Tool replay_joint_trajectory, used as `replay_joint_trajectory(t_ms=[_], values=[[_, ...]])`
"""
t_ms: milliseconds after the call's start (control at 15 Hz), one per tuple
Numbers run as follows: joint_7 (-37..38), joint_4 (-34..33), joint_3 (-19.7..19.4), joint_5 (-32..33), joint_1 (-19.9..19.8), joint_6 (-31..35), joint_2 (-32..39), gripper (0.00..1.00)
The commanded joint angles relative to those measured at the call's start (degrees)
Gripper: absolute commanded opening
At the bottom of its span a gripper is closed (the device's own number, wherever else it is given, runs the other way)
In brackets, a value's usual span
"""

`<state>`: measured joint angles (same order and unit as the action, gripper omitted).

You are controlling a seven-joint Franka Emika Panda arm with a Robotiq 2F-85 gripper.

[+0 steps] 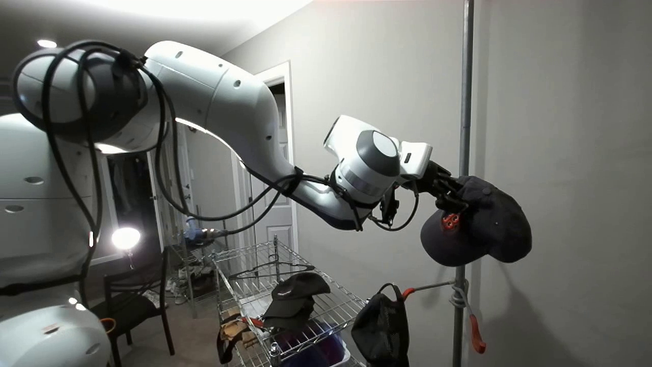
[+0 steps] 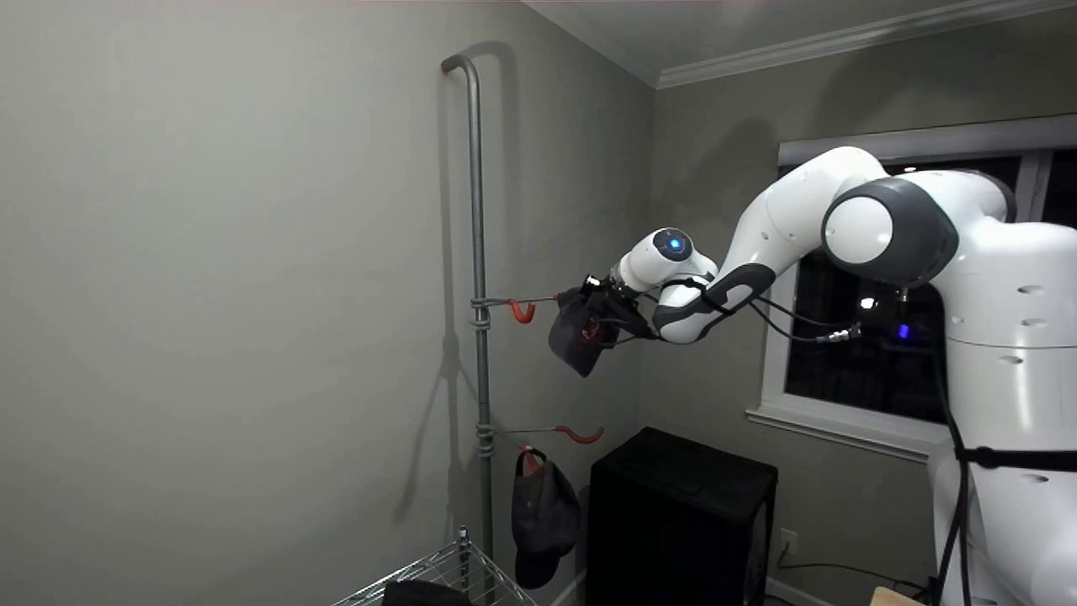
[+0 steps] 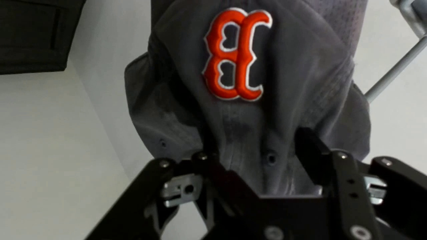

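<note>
A dark cap [image 1: 496, 219] with a red and white letter B is at the gripper in both exterior views, also here [image 2: 575, 337]. My gripper [image 1: 456, 196] has its fingers on either side of the crown. In the wrist view the cap [image 3: 287, 83] fills the middle, brim toward the top. The crown fabric is folded between the fingertips [image 3: 258, 143], which are spread apart with cloth between them. A wire hook [image 2: 538, 300] on the grey pole [image 2: 477, 210] reaches the cap's edge; whether the cap rests on it is hidden.
Another red hook [image 2: 522, 313] sits beside it. A lower red hook [image 2: 580, 436] is above a hanging dark cap [image 2: 545, 522], also visible here [image 1: 384, 326]. A wire rack [image 1: 244, 248] bears black caps [image 1: 295, 295]. A black cabinet [image 2: 681, 497] stands behind; a chair [image 1: 132, 300] stands farther off.
</note>
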<state>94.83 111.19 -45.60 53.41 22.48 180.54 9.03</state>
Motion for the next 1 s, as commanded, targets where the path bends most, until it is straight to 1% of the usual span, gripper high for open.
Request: replay_joint_trajectory(t_ms=[0, 200, 267, 400, 467, 667, 933], values=[[-3.7, -1.0, 1.8, -3.2, -2.1, 0.3, 0.9, 0.34], [-4.5, -1.1, 1.8, -3.5, -2.6, 0.3, 0.6, 0.13], [-4.4, -1.2, 1.8, -3.3, -2.7, 0.3, 0.4, 0.08], [-4.8, -0.4, 1.8, -2.5, -2.5, 0.4, -1.1, 0.06], [-4.9, 0.1, 1.8, -2.1, -2.4, 0.5, -2.0, 0.09], [-5.0, 1.9, 1.3, 0.0, -1.4, 0.6, -5.6, 0.08], [-4.8, 4.4, 0.6, 6.1, -0.1, 0.1, -11.7, 0.08]])
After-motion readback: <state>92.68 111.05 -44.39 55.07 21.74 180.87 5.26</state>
